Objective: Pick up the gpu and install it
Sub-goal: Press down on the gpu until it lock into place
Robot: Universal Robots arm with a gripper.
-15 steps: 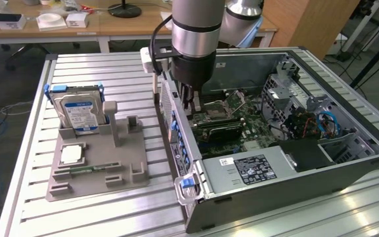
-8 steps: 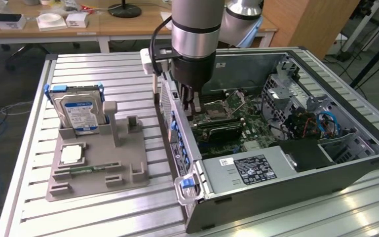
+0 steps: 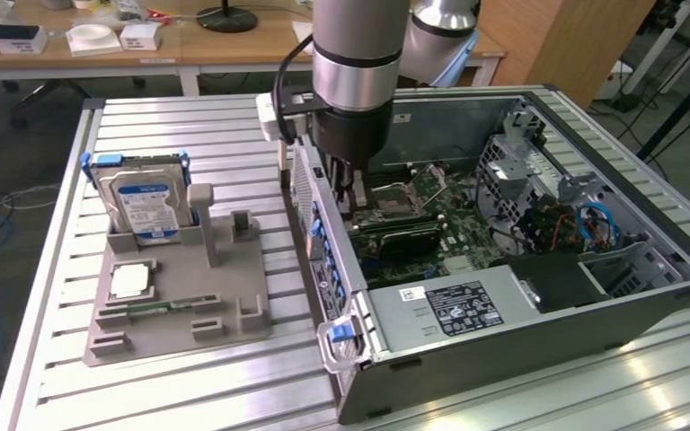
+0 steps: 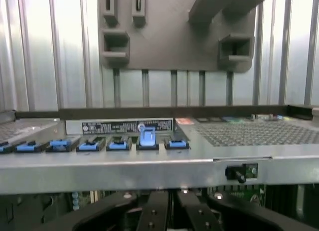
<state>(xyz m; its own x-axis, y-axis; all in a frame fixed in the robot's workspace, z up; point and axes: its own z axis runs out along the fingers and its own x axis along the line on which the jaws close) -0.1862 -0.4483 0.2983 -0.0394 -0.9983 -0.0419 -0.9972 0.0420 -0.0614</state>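
reaching down into the open computer case (image 3: pixel 632 310), the claw (image 3: pixel 348 199) sits low over the motherboard (image 3: pixel 465 229), close to the case's rear wall with its row of blue slot clips (image 4: pixel 89 145). its fingers (image 4: pixel 154 211) are drawn together, and in the wrist view they meet with no visible gap; whether a thin card edge is pinched between them cannot be told. the gpu (image 3: pixel 399 235) appears to be the dark flat card lying in line with the expansion slots just under the claw, so the pick-up part of the job looks done and the card seems to be at or in its slot. whether it is fully seated and latched cannot be judged; one blue clip (image 4: pixel 148 137) stands up higher than its neighbours, which may mean that slot is not yet locked. of the card only a dark face and a thin edge show, with its bracket end hidden by the arm. on the worktop (image 3: pixel 177 395), the grey parts holder (image 3: pixel 177 310) carries the hard drive (image 3: pixel 144 205), a processor (image 3: pixel 130 281) and a memory stick (image 3: pixel 159 308), while its upright slot (image 3: pixel 240 224) stands empty.
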